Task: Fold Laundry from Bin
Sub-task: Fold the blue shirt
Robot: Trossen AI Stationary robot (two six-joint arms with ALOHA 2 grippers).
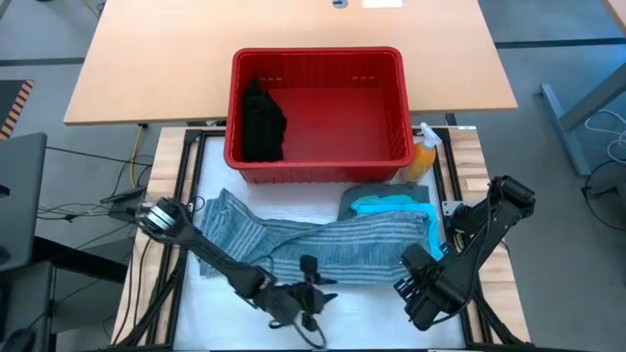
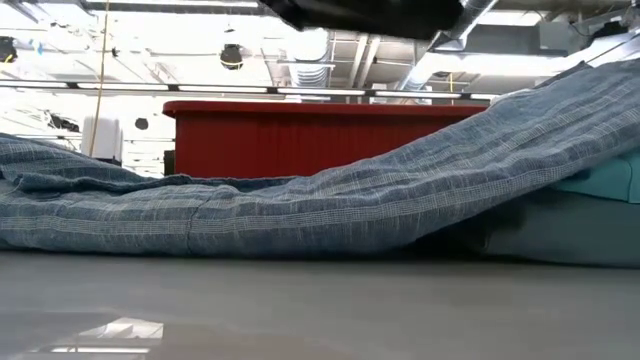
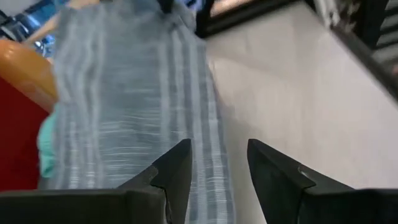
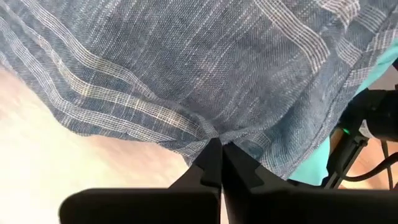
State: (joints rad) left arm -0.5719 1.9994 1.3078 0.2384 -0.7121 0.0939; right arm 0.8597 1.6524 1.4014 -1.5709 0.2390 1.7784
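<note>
The blue-grey striped cloth point(image 1: 313, 240) lies spread across the table in front of the red bin point(image 1: 391, 147). Its right part drapes over a teal garment point(image 1: 391, 206) and a grey-green one point(image 1: 367, 194), which lie on the table. A black garment point(image 1: 262, 122) sits in the bin's left end. My right gripper point(image 1: 413, 279) is shut on the cloth at its near right end. My left gripper point(image 3: 217, 168) hovers open over the cloth's near edge point(image 3: 214, 143), one finger above cloth and one above bare table. My right gripper pinches a small bunched fold of the striped cloth point(image 4: 210, 132) between its two shut fingers, close to the cloth's near edge. The fingers come steeply from above. The cloth's right part point(image 2: 560, 120) rises off the table, and its left part point(image 2: 120, 200) lies flat.
An orange spray bottle point(image 1: 423, 158) stands by the bin's right near corner. The bin blocks the far side of the work area. Bare white table point(image 1: 381, 313) lies along the near edge. Black frame rails point(image 1: 181, 196) run down both sides.
</note>
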